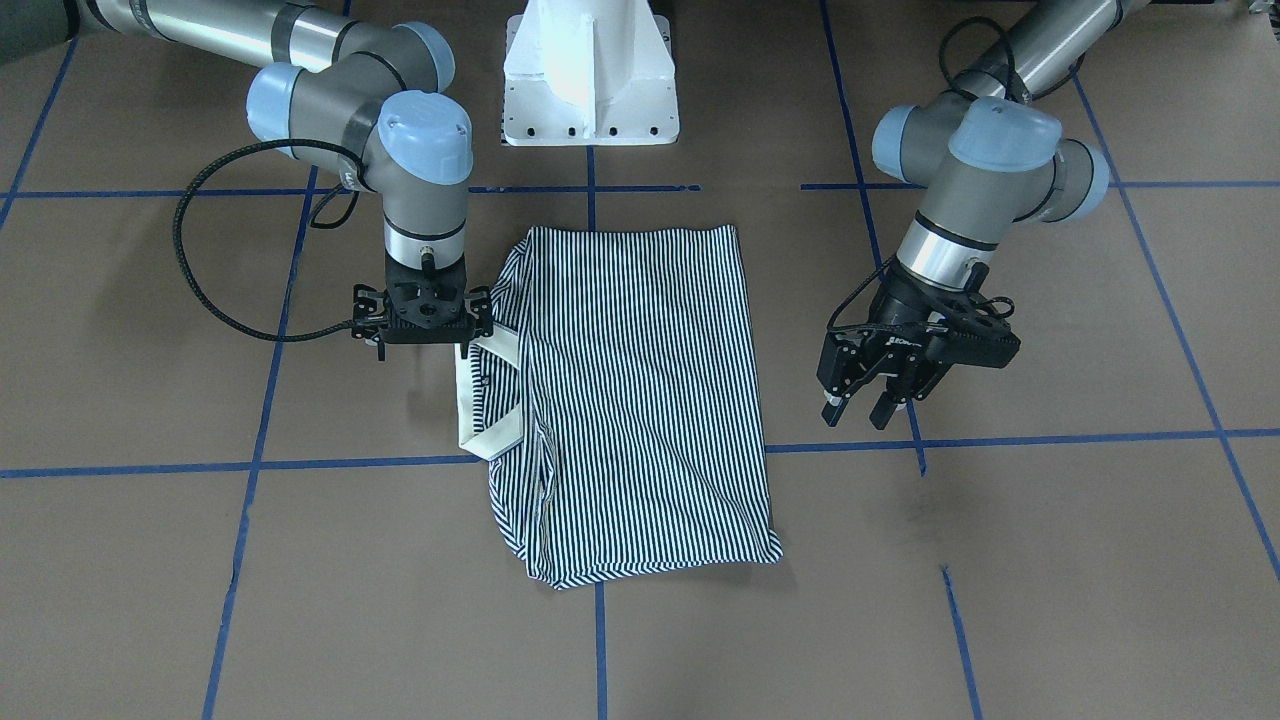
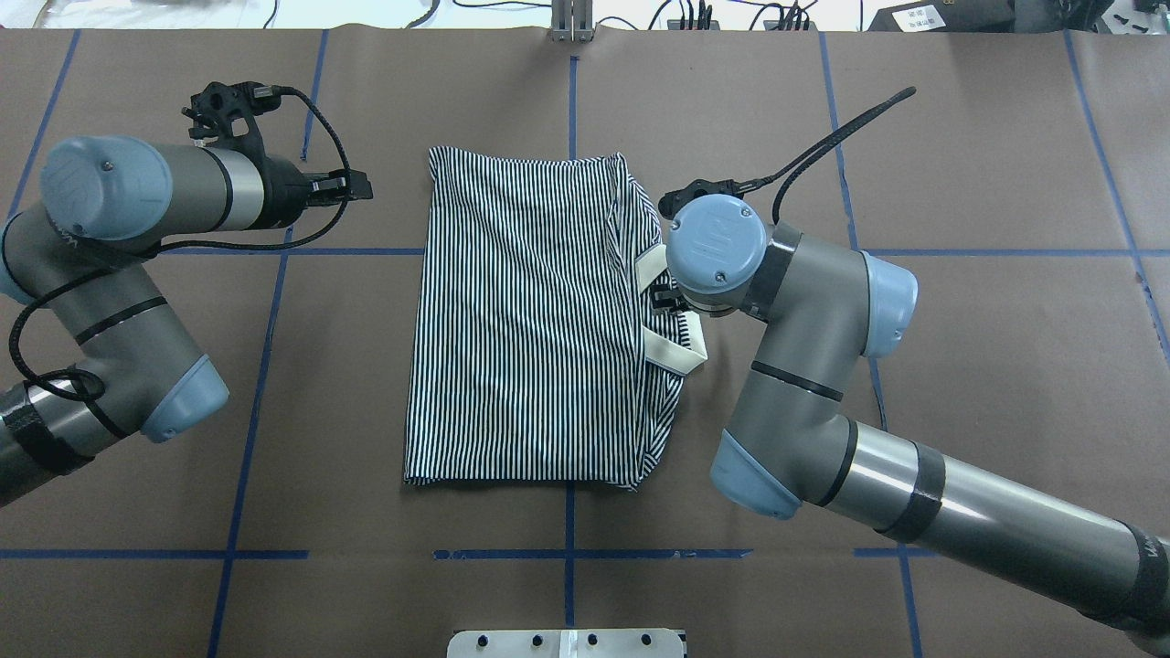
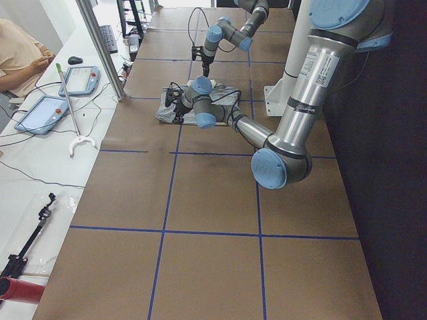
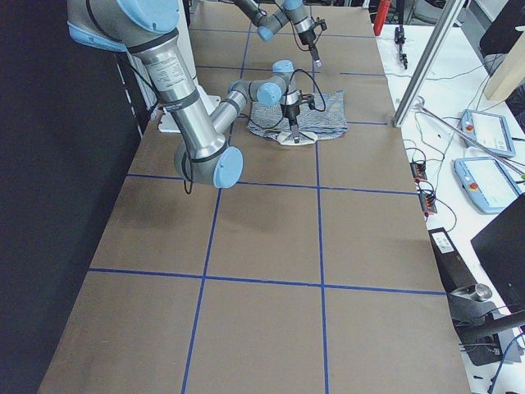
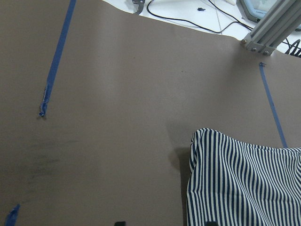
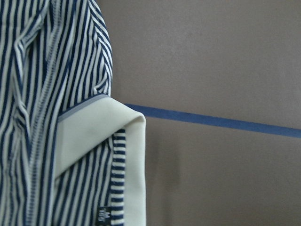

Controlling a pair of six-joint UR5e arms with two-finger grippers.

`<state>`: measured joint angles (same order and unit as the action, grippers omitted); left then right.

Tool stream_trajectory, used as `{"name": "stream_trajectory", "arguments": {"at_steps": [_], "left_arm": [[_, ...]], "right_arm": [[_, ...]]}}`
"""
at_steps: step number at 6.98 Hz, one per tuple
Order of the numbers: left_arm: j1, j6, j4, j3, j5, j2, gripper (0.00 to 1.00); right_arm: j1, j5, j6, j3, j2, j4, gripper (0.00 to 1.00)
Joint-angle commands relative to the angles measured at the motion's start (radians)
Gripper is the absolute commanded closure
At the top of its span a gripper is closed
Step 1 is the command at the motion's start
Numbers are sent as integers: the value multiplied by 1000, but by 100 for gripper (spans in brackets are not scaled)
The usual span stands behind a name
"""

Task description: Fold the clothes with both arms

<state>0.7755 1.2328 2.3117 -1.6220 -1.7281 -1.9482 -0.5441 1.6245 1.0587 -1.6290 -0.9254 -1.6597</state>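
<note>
Over bare table (image 1: 1040, 560) beside the shirt (image 1: 640, 400), left fingers (image 1: 836, 405) spread; right arm (image 1: 425, 190)'s fingers at collar (image 1: 490, 435) edge unseen

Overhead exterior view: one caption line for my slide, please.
Striped shirt, partly folded; right gripper over its collar, left gripper clear of it.

A brown worktop (image 1: 640, 640) fills the frames, divided into large squares by blue tape lines (image 1: 350, 465). In the exterior left view, a white side table (image 3: 33, 173) runs down the left edge. On it lie two blue-framed tablets (image 3: 41, 113), a keyboard (image 3: 107, 37), a mouse (image 3: 75, 60) and a thin white stick (image 3: 70, 110) ending in a claw. A red-handled tool (image 3: 20, 290) sits in the lower left corner. An aluminium post (image 3: 100, 47) rises beside the tablets. A person in a peach top (image 3: 17, 57) sits at the upper left.
</note>
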Motion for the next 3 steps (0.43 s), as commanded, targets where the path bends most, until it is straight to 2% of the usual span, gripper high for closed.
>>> {"name": "stream_trajectory", "arguments": {"at_steps": [1, 3], "left_arm": [[1, -1, 0, -6, -1, 0, 35], [1, 4, 0, -7, -14, 0, 35]], "right_arm": [[19, -5, 203, 50, 34, 93, 0], [-29, -9, 207, 269, 178, 176, 0]]}}
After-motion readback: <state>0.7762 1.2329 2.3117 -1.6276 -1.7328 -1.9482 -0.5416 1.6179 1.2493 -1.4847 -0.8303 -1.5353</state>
